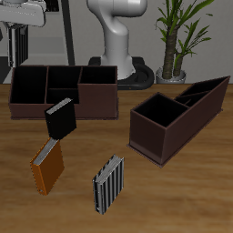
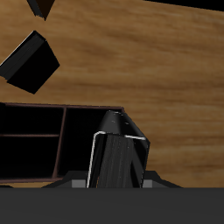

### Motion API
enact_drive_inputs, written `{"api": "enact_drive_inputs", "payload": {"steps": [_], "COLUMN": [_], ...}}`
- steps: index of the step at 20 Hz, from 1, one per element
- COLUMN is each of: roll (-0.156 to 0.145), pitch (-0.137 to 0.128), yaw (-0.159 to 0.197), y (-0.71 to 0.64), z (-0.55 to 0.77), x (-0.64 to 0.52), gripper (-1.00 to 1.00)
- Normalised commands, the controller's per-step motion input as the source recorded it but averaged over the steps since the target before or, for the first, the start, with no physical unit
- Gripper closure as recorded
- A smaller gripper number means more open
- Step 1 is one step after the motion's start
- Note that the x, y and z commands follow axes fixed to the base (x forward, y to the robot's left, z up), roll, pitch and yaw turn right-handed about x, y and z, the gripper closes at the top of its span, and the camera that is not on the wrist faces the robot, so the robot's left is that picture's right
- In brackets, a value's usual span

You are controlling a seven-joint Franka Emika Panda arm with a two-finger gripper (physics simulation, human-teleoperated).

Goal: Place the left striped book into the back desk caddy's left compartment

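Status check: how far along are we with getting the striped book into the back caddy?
Done: the left striped book is off the table, clamped in the gripper. In hand: it hangs over the end of the back desk caddy, at the left compartment, apparently not yet lowered in. Left: lower it into that cell and release.

4 books [image 1: 108, 183], 2 caddies [image 1: 64, 91]
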Motion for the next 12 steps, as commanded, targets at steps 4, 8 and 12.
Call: {"api": "enact_drive_inputs", "payload": {"steps": [4,8,12], "roll": [-0.031,0.0,0.023], "pitch": [-0.004,0.007,0.008], "yaw": [-0.043,-0.006,-0.045], "y": [-0.15,0.1,0.18], "z": [-0.12,-0.25,-0.19], "x": [-0.03,0.05,0.12], "gripper": [1.0,1.0,1.0]}}
